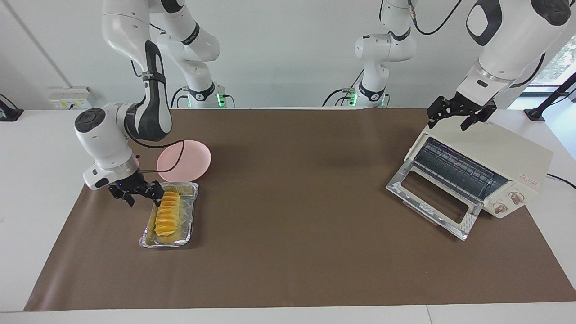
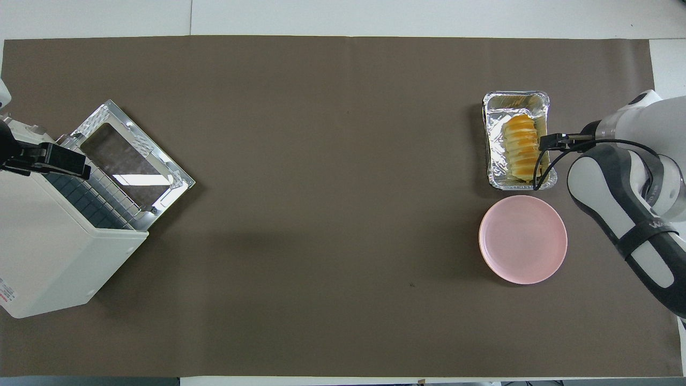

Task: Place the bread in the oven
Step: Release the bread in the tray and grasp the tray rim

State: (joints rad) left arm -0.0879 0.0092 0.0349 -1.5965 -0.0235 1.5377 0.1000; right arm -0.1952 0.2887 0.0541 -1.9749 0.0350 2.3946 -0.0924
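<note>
R gripper (image 1: 138, 194) open, holds nothing, low over the foil tray (image 1: 191, 211) edge just beside the bread (image 1: 167, 216), which lies flat in tray. L gripper (image 1: 461, 113) open, empty, waits above the oven (image 1: 499, 153) top; oven door (image 1: 434, 202) dropped open.

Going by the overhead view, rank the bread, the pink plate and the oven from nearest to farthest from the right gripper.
From the right gripper:
1. Bread, lying in the foil tray right beside the gripper.
2. Pink plate, nearer to the robots than the tray.
3. Oven, at the left arm's end of the table, door dropped open.
</note>
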